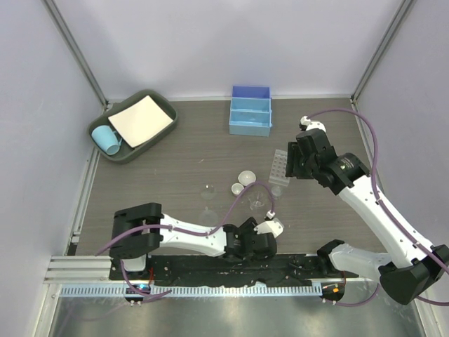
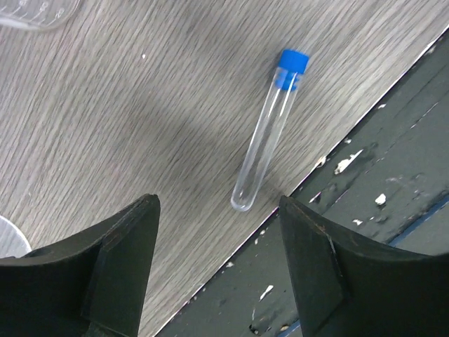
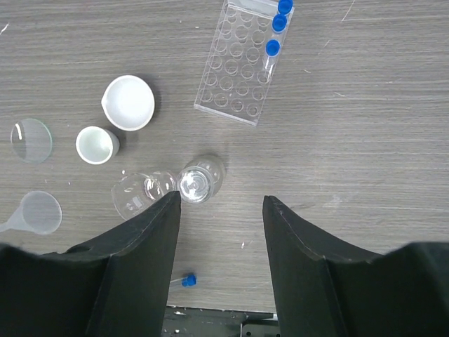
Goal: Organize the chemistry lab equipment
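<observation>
A clear tube with a blue cap point(image 2: 270, 133) lies flat on the table by its dark front edge. My left gripper point(image 2: 217, 203) hovers just short of the tube's round end, open, with nothing between its fingers. It shows low in the top view point(image 1: 270, 230). My right gripper point(image 3: 222, 199) hangs open and empty high over the table, near the perforated clear rack point(image 3: 231, 77), which holds three blue-capped tubes point(image 3: 273, 35). A small beaker point(image 3: 201, 177) stands by a flask point(image 3: 137, 193) lying on its side. Two whitish dishes point(image 3: 128, 102) point(image 3: 96, 144), a watch glass point(image 3: 31, 139) and a funnel point(image 3: 38, 210) lie to the left.
A light-blue divided box point(image 1: 250, 111) stands at the back centre. A dark green tray point(image 1: 116, 151) at the back left holds a white sheet and a light-blue cup point(image 1: 106, 139). A black strip point(image 2: 365, 232) runs along the table's near edge.
</observation>
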{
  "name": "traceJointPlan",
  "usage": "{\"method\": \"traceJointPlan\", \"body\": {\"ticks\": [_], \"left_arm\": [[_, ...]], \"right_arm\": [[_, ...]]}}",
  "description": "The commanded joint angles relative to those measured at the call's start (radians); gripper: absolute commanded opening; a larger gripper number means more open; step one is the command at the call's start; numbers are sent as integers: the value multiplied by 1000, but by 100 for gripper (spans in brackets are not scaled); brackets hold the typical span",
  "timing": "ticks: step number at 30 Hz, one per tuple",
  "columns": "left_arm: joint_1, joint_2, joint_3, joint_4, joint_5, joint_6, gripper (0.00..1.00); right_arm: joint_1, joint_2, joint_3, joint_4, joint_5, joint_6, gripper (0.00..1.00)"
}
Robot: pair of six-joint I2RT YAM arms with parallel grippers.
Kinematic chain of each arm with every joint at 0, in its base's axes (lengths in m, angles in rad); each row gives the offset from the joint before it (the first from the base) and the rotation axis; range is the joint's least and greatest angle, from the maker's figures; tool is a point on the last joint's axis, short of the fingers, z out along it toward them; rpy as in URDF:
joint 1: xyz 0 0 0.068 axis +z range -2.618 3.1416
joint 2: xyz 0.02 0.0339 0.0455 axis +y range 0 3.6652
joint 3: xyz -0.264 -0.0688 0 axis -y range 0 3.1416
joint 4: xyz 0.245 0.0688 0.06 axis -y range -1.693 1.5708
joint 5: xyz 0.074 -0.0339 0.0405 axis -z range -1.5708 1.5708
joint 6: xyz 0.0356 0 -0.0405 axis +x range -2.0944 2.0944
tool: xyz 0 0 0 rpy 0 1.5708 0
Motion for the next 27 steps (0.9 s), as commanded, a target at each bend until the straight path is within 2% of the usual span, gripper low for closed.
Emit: {"method": "traceJointPlan", "body": {"ticks": [1, 5, 8, 11, 22, 27], "left_arm": [[-9, 23, 38, 84, -27, 12, 72], [-9, 48, 48, 104, -7, 29, 70], [-9, 65, 52, 111, 14, 38, 55], [-9, 72, 41, 136, 39, 49, 49], [23, 83, -74, 275, 143, 34, 42], [24, 95, -103, 298, 153, 21, 35]], "right_arm": [[5, -27, -11, -13, -11, -5, 56], [8, -31, -13, -13, -9, -11, 56], [8, -27, -14, -10, -11, -15, 56], [8, -20, -16, -7, -17, -15, 56], [9, -2, -49, 23, -37, -18, 56], [16, 6, -57, 36, -41, -11, 55]]}}
